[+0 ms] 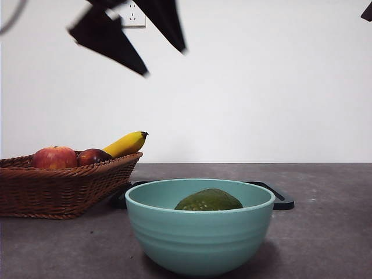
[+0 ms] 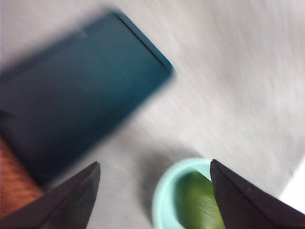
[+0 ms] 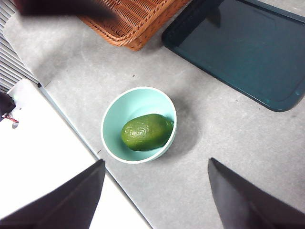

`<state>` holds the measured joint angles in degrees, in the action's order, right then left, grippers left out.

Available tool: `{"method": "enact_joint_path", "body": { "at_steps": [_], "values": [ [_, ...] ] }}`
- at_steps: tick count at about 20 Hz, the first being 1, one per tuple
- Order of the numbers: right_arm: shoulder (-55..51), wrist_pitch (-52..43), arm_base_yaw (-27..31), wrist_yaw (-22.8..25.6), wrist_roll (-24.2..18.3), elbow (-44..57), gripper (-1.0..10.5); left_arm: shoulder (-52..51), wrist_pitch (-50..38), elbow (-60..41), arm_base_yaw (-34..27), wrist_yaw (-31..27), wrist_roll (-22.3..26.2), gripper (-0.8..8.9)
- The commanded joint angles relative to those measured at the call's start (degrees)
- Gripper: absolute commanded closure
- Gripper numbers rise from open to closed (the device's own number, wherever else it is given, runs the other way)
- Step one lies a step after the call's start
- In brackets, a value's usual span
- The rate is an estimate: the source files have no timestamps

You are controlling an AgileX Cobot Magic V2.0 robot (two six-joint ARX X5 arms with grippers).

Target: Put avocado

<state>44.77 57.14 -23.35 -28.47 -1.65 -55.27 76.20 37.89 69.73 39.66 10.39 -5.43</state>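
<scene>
The left end effector point(image 1: 154, 49) hangs high above the counter point(image 1: 325, 221) with its two black jaws spread apart and nothing between them, while the right end effector point(image 3: 157, 200), jaws likewise parted and empty, waits well above the scene. Below, the avocado point(image 1: 208, 200) lies on its side inside the mint-green bowl point(image 1: 200, 238), touching the bowl's inner wall in the right wrist view. Behind the bowl sits a dark tray point(image 1: 279, 197); beside it a wicker basket point(image 1: 58, 189) holds a red-yellow apple point(image 1: 54, 157), a dark maroon fruit point(image 1: 93, 156) and a banana point(image 1: 126, 143). Judging by how things lie, the work is not over, with the right end effector still to come in over the bowl and close. A white wall socket point(image 1: 132, 14) shows behind; no brand, label or writing is readable anywhere.
</scene>
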Motion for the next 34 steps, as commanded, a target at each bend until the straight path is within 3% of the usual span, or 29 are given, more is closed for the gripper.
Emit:
{"method": "enact_joint_path", "body": {
  "at_steps": [1,5,9,12,16,20,28,34],
  "values": [
    [0.50,-0.61,-0.39,0.04,0.15,-0.98,6.0,-3.26,0.24,1.14,-4.35,-0.07,-0.17,4.40],
    [0.63,-1.42,-0.39,0.04,0.24,-0.98,6.0,-8.92,3.67,-0.24,-11.80,1.27,0.50,4.40],
    [2.60,-3.08,-0.42,0.02,1.16,-0.98,6.0,-16.81,4.02,-9.01,-16.22,6.32,0.48,4.40],
    [5.29,-4.68,-0.42,0.00,1.36,-0.98,6.0,-22.75,6.29,-15.21,-16.44,13.94,1.81,4.40],
    [11.37,-5.81,-0.48,-0.02,1.44,-0.98,6.0,-26.69,15.45,-16.79,-15.89,24.17,7.89,4.43],
    [17.94,-7.23,-1.44,-0.02,1.42,-0.98,6.0,-27.82,19.80,-16.79,-15.89,25.64,10.75,4.44],
    [28.30,-12.20,-6.99,0.42,1.33,-0.98,6.0,-27.87,19.74,-16.79,-15.91,25.73,10.78,4.44],
    [35.12,-17.09,-11.45,7.10,1.33,-0.98,6.3,-27.87,19.71,-16.79,-15.91,25.73,10.78,4.44]
  ]
}}
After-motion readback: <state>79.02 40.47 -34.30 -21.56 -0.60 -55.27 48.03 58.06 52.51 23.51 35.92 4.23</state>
